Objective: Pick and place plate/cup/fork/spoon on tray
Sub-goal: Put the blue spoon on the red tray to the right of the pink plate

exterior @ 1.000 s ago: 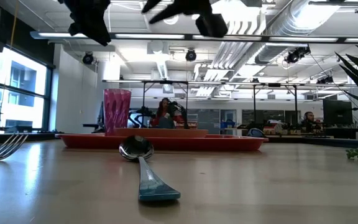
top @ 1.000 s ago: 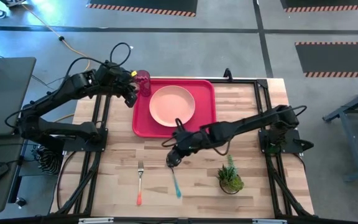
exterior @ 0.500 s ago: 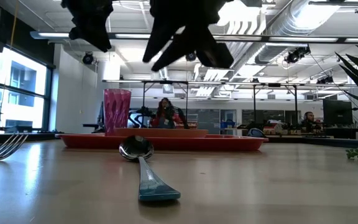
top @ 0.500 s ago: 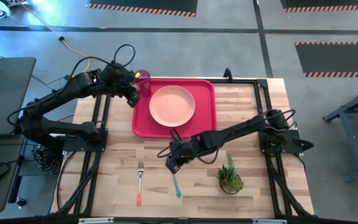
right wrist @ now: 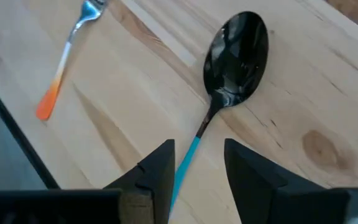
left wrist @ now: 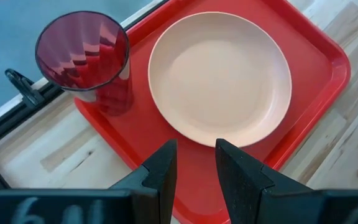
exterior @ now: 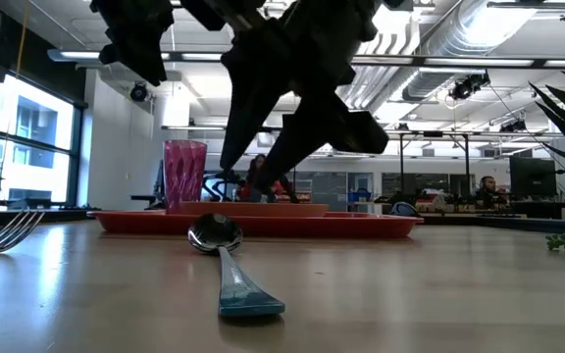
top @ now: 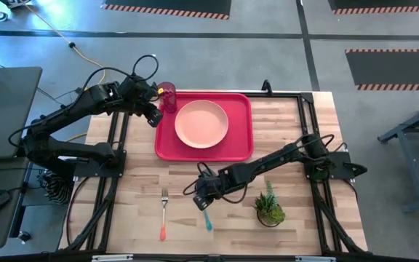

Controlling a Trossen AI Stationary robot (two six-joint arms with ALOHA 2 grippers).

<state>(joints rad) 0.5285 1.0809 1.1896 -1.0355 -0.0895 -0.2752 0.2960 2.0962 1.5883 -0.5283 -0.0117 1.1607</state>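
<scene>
The spoon (right wrist: 229,74) is lying on the bare wood at the near side of the table, its dark bowl pointing toward the tray and its teal handle trailing toward the table's front edge. The right gripper (right wrist: 196,163) is hovering directly over it with its 2 fingers parted, the teal handle showing in the gap between them, nothing held. Judging by that, the step in hand is the pickup of the spoon: the next move is calling for a straight descent until the fingers are straddling the thin handle, then a close low against the wood, since the handle is slim and flat.

The fork (top: 164,211) is lying just to the side of the spoon, apart from it and untouched.

Farther back, the tray (top: 238,149) is already carrying the plate (top: 201,123) in its middle and the cup (top: 168,95) upright in its far corner on the left arm's side. The left gripper (left wrist: 194,163) is hanging above that side of the tray, fingers narrowly parted, gripping nothing, seemingly waiting.
</scene>
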